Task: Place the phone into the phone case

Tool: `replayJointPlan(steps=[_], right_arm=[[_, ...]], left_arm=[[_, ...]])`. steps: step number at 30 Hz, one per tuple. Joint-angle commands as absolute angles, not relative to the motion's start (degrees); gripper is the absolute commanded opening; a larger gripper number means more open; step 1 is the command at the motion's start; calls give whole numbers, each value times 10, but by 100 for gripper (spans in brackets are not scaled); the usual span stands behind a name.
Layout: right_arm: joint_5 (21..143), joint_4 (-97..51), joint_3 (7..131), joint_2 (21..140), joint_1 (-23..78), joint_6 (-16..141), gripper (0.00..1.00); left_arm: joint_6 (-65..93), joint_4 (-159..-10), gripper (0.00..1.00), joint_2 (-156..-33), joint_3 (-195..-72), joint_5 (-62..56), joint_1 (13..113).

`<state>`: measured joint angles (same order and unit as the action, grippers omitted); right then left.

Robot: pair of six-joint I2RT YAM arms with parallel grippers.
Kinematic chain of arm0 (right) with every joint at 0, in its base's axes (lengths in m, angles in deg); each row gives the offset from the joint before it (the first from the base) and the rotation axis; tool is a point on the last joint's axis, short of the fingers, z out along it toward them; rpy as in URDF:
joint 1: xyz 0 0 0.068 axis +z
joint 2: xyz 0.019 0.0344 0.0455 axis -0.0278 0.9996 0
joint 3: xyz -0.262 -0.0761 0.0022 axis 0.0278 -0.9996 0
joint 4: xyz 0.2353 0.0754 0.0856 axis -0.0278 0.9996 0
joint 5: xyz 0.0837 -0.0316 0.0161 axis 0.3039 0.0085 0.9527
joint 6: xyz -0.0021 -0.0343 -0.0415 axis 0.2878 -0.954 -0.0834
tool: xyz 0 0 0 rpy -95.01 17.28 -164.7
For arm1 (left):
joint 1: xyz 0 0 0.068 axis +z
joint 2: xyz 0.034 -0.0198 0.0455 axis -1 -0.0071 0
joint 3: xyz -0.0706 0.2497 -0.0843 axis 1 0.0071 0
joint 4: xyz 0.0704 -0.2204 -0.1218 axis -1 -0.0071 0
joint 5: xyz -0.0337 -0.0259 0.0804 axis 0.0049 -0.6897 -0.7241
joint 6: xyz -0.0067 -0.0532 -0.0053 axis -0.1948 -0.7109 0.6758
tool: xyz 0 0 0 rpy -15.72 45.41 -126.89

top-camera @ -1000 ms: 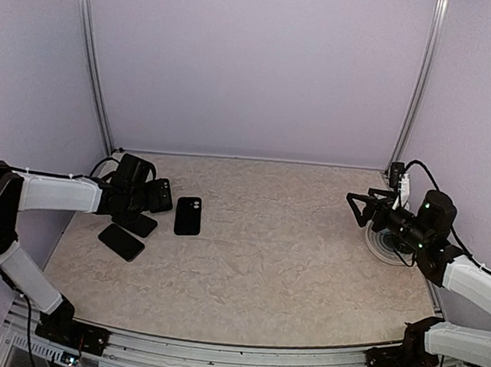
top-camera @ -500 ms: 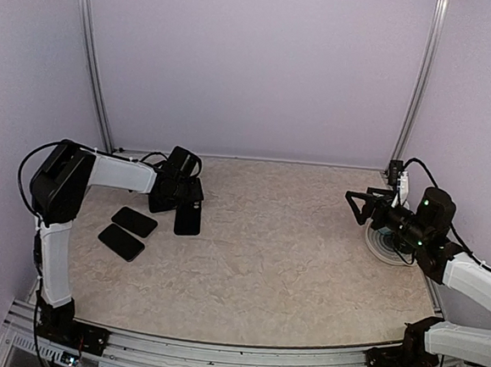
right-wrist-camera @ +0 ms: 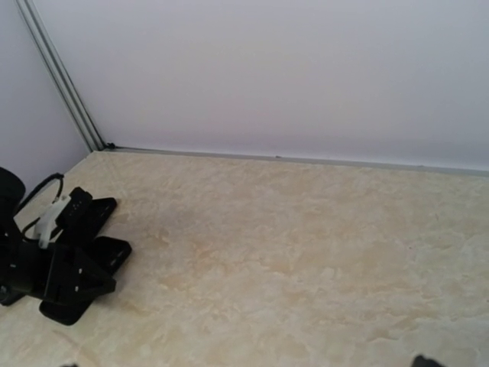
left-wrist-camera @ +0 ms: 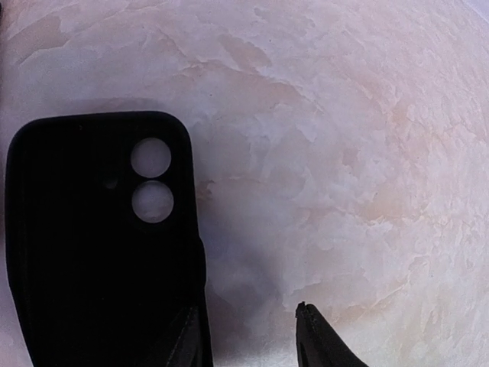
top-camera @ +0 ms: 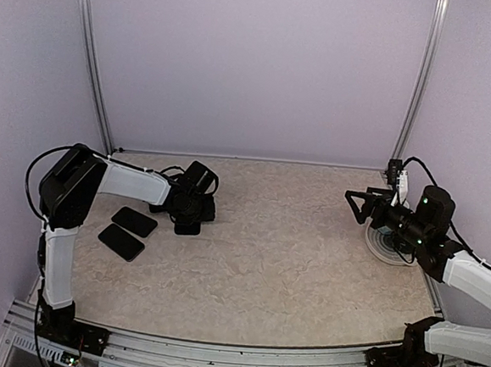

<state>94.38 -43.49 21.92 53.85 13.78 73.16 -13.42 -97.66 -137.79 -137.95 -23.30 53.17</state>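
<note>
The black phone case [left-wrist-camera: 92, 245] lies flat on the marble table, its two round camera holes showing at its top right. My left gripper [left-wrist-camera: 244, 315] hangs low over the case's right edge [top-camera: 187, 227]. One finger sits over the case's edge and the other fingertip [left-wrist-camera: 306, 325] stands off it, with bare table between them. Two flat black phones [top-camera: 134, 221] [top-camera: 121, 242] lie to the left of the case, untouched. My right gripper [top-camera: 359, 205] hovers open and empty at the far right.
A white round coiled object [top-camera: 389, 244] rests on the table under the right arm. Purple walls with metal corner rails [top-camera: 93, 61] close in the back and sides. The left arm [right-wrist-camera: 69, 267] shows as a black mass in the right wrist view.
The left arm swung right from over the phones to the case and came down onto its edge, its jaws narrowing as it went. The right arm stayed where it was.
</note>
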Motion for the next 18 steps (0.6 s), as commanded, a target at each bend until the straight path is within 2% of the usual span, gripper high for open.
replayJointPlan(steps=[1,4,8,12,18], right_arm=[[929,-420,238,519,144,721,94],[928,-417,235,511,144,720,94],[923,-412,230,499,144,720,94],[922,-410,222,486,144,723,94],[928,-398,212,469,144,738,94]], left_arm=[[-149,-993,34,-1402,-1375,-196,529],[-158,-993,15,-1397,-1364,-185,513],[-198,-977,0,-1375,-1322,-169,500],[-249,-946,0,-1348,-1297,-130,480],[-352,-885,0,-1349,-1341,-94,429]])
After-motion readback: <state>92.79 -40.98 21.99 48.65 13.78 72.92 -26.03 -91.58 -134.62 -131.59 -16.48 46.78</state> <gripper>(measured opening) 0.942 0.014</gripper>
